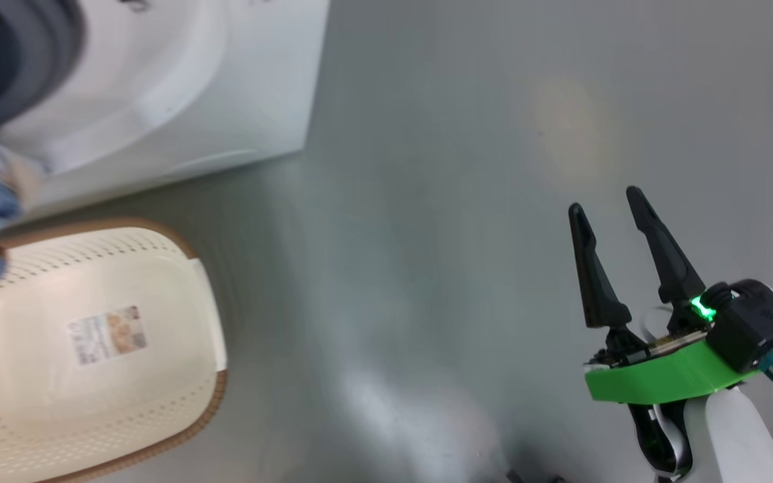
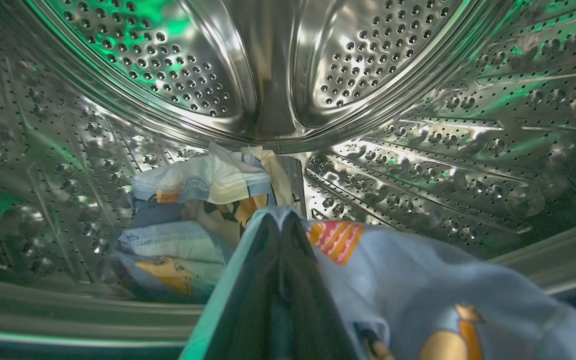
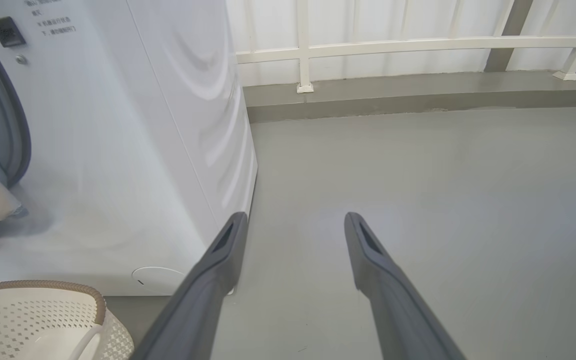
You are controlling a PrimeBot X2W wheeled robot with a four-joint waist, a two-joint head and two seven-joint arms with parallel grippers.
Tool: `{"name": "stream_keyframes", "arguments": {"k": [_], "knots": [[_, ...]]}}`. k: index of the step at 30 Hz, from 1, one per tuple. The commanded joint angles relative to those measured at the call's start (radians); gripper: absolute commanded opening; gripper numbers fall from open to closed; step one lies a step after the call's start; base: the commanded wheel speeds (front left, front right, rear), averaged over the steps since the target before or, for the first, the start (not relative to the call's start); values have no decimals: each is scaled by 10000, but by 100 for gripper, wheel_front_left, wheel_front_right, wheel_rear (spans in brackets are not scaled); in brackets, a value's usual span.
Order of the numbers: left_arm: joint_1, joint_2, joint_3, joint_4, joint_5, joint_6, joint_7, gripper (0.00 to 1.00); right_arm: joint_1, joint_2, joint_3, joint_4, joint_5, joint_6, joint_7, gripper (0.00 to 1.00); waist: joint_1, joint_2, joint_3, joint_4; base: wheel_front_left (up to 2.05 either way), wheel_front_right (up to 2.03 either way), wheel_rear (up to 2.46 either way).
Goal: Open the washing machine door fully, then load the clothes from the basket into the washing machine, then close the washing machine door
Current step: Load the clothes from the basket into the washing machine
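Clothes (image 2: 418, 290) were gripped by the shut left gripper (image 2: 279, 211) inside the drum (image 2: 168, 65) for loading; right gripper (image 1: 602, 200) jaws were spread, empty.

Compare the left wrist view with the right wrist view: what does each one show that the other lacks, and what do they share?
Left wrist view: the inside of the steel perforated drum, bunched clothes lying in it, and the left gripper, jaws shut on the light blue garment. Right wrist view: the white outside of the washing machine, the basket, grey floor, a white railing, and the right gripper, jaws open. Shared: the light blue garment, hanging at the machine's opening in the right wrist view.
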State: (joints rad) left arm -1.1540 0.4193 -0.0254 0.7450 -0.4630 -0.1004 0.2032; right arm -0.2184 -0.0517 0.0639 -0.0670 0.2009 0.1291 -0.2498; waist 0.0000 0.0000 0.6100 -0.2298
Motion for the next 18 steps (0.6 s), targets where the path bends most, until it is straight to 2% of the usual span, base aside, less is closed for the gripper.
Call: {"name": "stream_keyframes", "arguments": {"k": [1, 5, 11, 13, 14, 16, 18], "knots": [[-600, 833, 219, -333, 52, 74, 141, 0, -121, 12, 317, -281, 275, 16, -118, 100, 0, 0, 754, -621, 0, 0, 0], [-1137, 1208, 253, -515, 215, 168, -54, 0, -262, 12, 422, -272, 443, 16, -119, 100, 0, 0, 987, -822, 0, 0, 0], [-2104, 1561, 407, -605, 500, 479, -1279, 0, -375, 13, 539, -210, 615, 16, -119, 100, 0, 0, 1182, -1044, 0, 0, 0], [-2523, 1713, 384, -627, 769, 642, -2124, 0, -408, 13, 577, -209, 650, 16, -119, 100, 0, 0, 1240, -1121, 0, 0, 0], [-2816, 1789, 308, -700, 1033, 689, -3164, 0, -428, 14, 575, -197, 662, 16, -119, 100, 0, 0, 1290, -1142, 0, 0, 0], [-3101, 1877, 178, -743, 1332, 732, -4047, 0, -430, 14, 589, -187, 667, 16, -120, 100, 0, 0, 1313, -1146, 0, 0, 0], [-3269, 1976, 38, -857, 1601, 718, -4383, 0, -442, 14, 594, -183, 671, 16, -120, 100, 0, 0, 1337, -1144, 0, 0, 0]]}}
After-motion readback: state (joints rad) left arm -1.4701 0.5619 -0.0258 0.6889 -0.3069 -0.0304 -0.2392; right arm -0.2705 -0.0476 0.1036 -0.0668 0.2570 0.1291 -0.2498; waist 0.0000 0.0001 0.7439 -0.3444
